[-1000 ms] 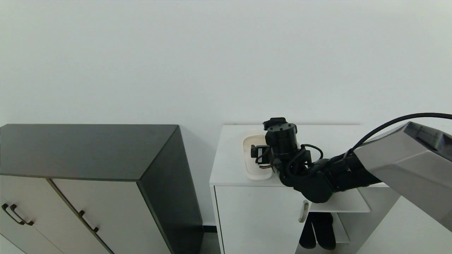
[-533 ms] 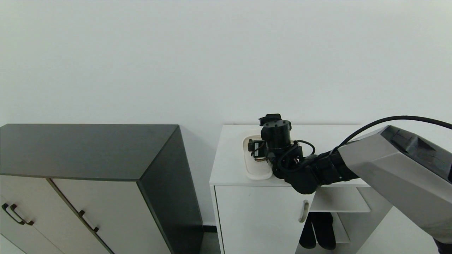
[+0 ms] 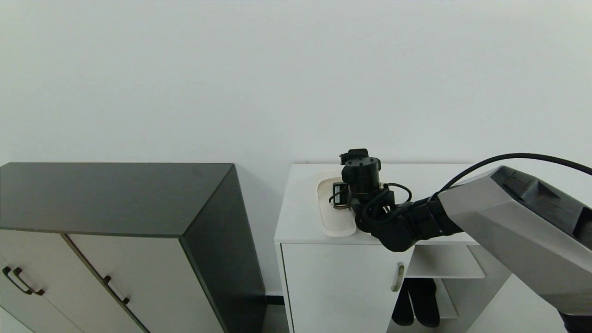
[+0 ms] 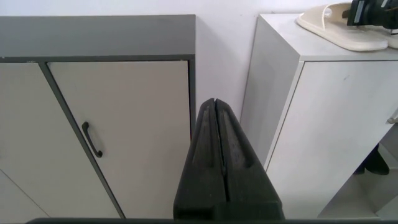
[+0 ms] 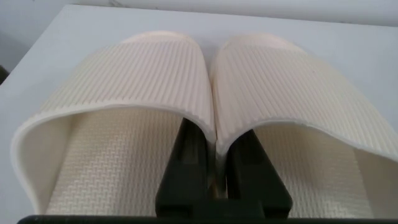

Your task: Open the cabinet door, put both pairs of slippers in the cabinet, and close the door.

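Note:
A pair of cream slippers [image 3: 333,217] lies side by side on top of the white cabinet [image 3: 300,217]. My right gripper [image 3: 340,196] is down on the pair. In the right wrist view one finger sits inside each cream slipper [image 5: 155,93], and my right gripper [image 5: 214,152] is shut on their two touching inner walls. A pair of black slippers [image 3: 416,303] stands on the low shelf inside the cabinet's open right half. My left gripper [image 4: 216,109] is shut on nothing, held low in front of the gap between the two cabinets.
A dark-topped grey cabinet [image 3: 115,199] with shut doors and black handles [image 3: 113,289] stands to the left. The white cabinet's left door [image 3: 337,286] is shut, with a handle [image 3: 398,276] at its edge. A plain wall runs behind.
My right arm has pushed farther back and left over the cabinet top. Its fingers have gone into the cream slippers and drawn together on them.

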